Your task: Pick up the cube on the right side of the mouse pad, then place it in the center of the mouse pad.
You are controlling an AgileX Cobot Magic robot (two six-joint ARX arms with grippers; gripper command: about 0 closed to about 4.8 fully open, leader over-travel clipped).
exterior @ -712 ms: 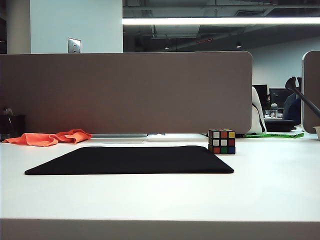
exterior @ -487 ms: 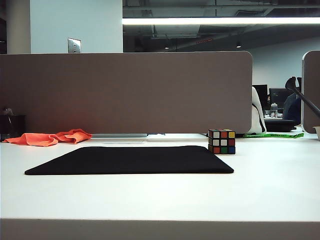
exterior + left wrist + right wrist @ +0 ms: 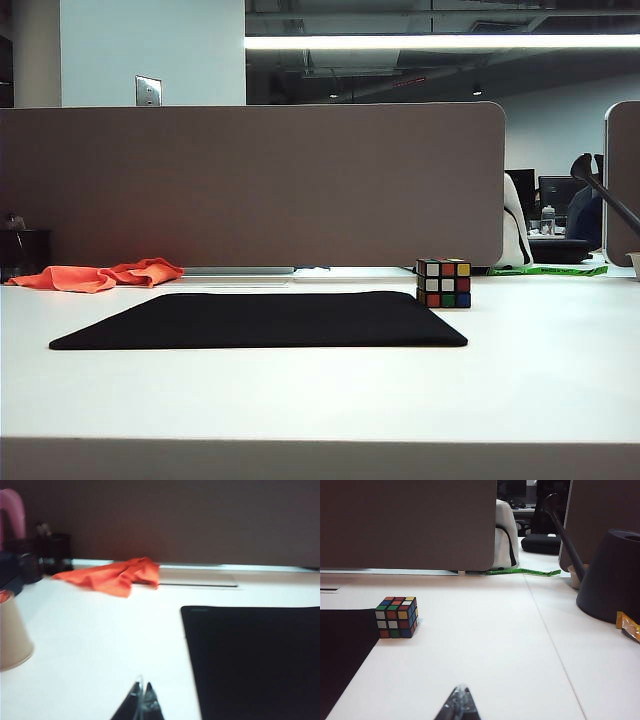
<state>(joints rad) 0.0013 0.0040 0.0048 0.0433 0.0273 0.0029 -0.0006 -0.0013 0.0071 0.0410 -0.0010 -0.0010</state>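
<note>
**Cube off the pad, both hands clear**

Small multicoloured 3x3 puzzle cube [image 3: 444, 283] sits on the white surface [image 3: 540, 350], just beside the far right corner of the large flat black mouse pad [image 3: 260, 320]. Left hand [image 3: 141, 700] held well above table height, short of the pad, fingers together. Right hand [image 3: 460, 702] well short of the cube, fingers together, holding nothing. Crumpled orange cloth [image 3: 100, 275] lies far left.
</note>
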